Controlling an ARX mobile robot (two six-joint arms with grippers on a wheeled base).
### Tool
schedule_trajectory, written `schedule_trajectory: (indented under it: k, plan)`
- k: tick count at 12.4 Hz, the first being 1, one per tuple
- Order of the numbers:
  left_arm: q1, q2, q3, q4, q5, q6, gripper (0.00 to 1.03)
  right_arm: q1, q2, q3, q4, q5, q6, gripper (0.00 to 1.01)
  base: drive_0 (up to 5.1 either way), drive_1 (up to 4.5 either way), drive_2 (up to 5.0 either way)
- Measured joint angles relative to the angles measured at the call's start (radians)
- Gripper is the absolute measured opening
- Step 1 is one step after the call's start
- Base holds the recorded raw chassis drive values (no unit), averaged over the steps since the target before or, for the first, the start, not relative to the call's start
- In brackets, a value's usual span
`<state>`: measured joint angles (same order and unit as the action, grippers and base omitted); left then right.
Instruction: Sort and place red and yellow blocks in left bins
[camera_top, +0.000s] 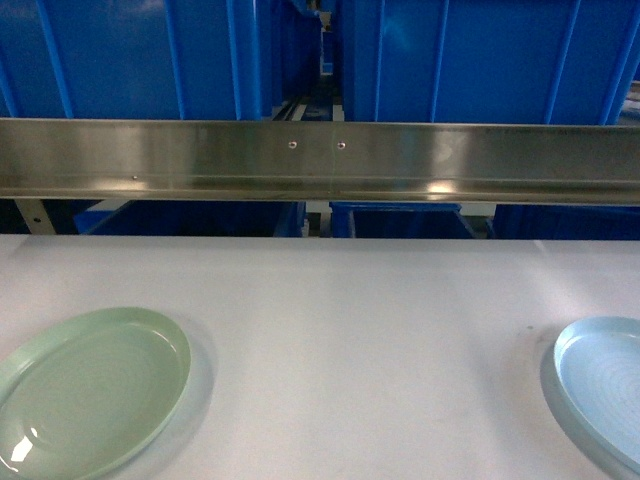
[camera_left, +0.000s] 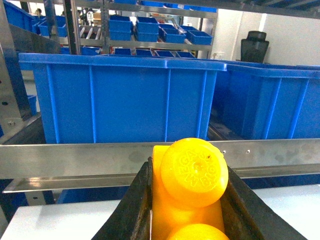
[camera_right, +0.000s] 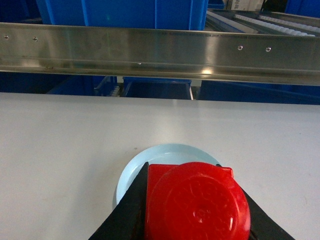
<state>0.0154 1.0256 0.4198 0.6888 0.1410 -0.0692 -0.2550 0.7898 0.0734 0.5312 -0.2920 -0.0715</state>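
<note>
In the left wrist view my left gripper (camera_left: 189, 168) is shut on the orange-yellow block (camera_left: 194, 175), studs facing the camera. It hangs above the table, facing a large blue bin (camera_left: 120, 100) behind the steel rail. My right gripper (camera_right: 182, 167) is shut on the red block (camera_right: 196, 202), held over a pale blue plate (camera_right: 131, 176). Neither gripper shows in the head view, where the blue bins (camera_top: 120, 60) fill the back behind the rail.
A steel rail (camera_top: 320, 160) runs across between the white table (camera_top: 330, 330) and the bins. A pale green plate (camera_top: 90, 390) lies at the front left and the pale blue plate (camera_top: 600, 385) at the front right. A second blue bin (camera_left: 270, 105) stands to the right.
</note>
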Motion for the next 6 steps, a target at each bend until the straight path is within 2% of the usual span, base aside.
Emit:
schedule_trajectory:
  k: [1,6]
  plan:
    - [0.0,0.0,0.0,0.001,0.001,0.004,0.28,0.0,0.0,0.0,-0.002,0.001,0.0,0.27,0.0,0.0,0.0]
    - [0.002,0.001,-0.001,0.001,-0.002,0.017,0.27,0.0,0.0,0.0,-0.003,0.002,0.0,0.27,-4.9,2.6,2.6]
